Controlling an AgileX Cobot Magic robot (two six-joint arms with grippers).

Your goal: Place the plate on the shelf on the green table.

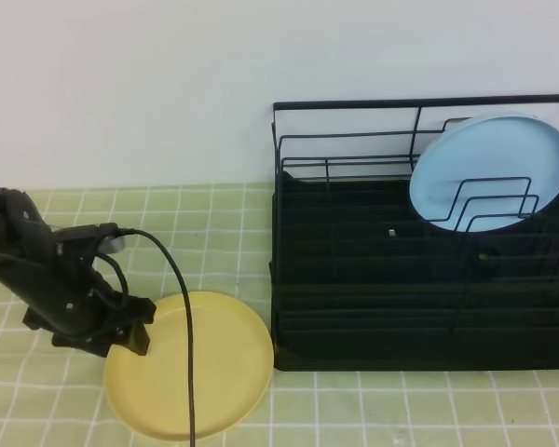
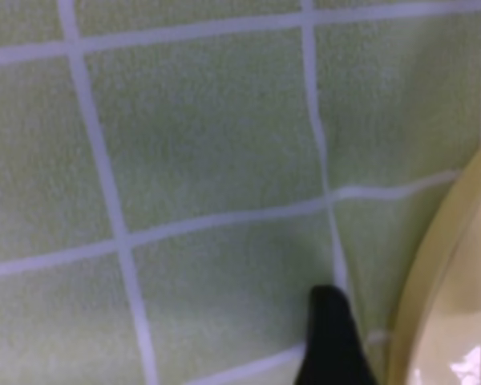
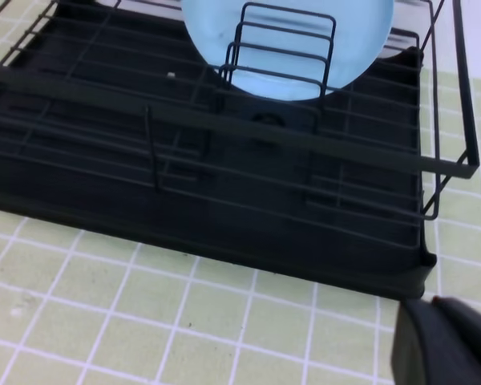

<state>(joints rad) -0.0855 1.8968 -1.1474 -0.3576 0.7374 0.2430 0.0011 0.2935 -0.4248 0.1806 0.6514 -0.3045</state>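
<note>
Exterior high: green table (image 1: 373, 400), white wall (image 1: 168, 84).

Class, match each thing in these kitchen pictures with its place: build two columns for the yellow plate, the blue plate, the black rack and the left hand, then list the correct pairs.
Things:
1. yellow plate
2. blue plate
3. black rack
4. left hand

Places:
A. propped upright among the wire dividers
B. at the yellow plate's left rim
C. lying flat on the green tiles
D. standing on the tiles, right of the yellow plate

Pairs: 1-C, 2-A, 3-D, 4-B
</note>
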